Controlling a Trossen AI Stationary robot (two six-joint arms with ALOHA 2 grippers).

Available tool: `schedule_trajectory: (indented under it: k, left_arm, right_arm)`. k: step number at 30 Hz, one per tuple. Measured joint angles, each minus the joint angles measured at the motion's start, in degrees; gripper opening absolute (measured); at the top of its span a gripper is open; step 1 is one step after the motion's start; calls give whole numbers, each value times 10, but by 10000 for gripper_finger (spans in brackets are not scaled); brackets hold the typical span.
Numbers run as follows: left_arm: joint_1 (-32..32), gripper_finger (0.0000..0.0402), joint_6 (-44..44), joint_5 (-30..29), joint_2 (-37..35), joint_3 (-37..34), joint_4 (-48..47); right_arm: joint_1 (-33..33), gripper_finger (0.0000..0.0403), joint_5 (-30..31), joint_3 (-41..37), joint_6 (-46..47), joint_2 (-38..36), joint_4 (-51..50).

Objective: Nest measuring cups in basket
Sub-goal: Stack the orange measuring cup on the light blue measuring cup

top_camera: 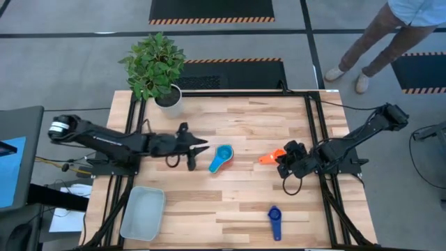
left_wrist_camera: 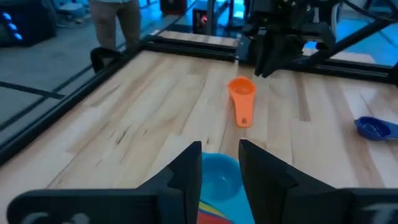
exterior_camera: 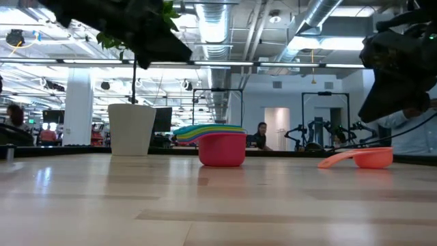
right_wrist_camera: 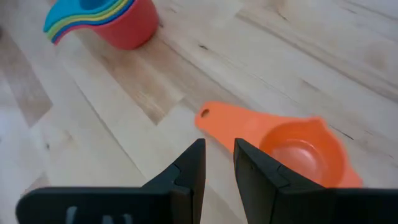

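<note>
- Over on the table's left side, your basket (top_camera: 143, 213) sits at the near-left corner, with no cup showing inside it.
- The white plant pot (top_camera: 168, 100) stands at the far-left corner, its leafy plant (top_camera: 153, 64) spreading over the edge.
- Your left gripper (top_camera: 198, 148) reaches in from the left edge and hangs just beside the stack; its fingers (left_wrist_camera: 186, 174) sit a narrow gap apart, pinching nothing.
- Right at the table's middle is the stack of nested cups (top_camera: 221, 159): light blue on top from above, and from table height you can see a red cup (exterior_camera: 222, 148) at the bottom with yellow, green and blue handles fanned over it.
- Toward the near edge, right of centre, the dark blue cup (top_camera: 274, 221) lies alone, well apart from everything.
- The orange cup (top_camera: 274, 156) lies on the right half, handle pointing to the stack.
- Your right gripper (top_camera: 285, 160) hovers directly over that orange cup; its fingers (right_wrist_camera: 189, 171) are slightly parted, above the cup's bowl without gripping it.
- Beyond the far-right corner, a person (top_camera: 380, 38) stands on the floor.
</note>
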Motion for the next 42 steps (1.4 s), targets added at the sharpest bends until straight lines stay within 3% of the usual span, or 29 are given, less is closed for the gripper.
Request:
schedule_trajectory:
  k: [5,9,13,21,30,36,42]
  left_arm:
    - [-46,95,-14,-80,-50,-41,8]
    - [-82,95,-17,-139,-62,-80,74]
    - [-98,95,-23,-140,-49,-109,127]
    - [-100,95,-41,-152,-17,-118,136]
    - [-92,95,24,-164,-14,-116,132]
    - [-79,95,-43,-159,3,-116,137]
    - [-78,95,-46,-163,39,-116,171]
  right_arm:
    - [-13,108,6,29,2,-2,-57]
    - [-23,108,6,62,8,0,-130]
    - [-28,108,-7,72,25,0,-188]
    - [-31,108,-10,48,33,0,-182]
    - [-40,108,-9,47,-6,-2,-180]
    - [-50,109,-18,47,-4,-1,-181]
    - [-44,143,-26,47,-6,-1,-195]
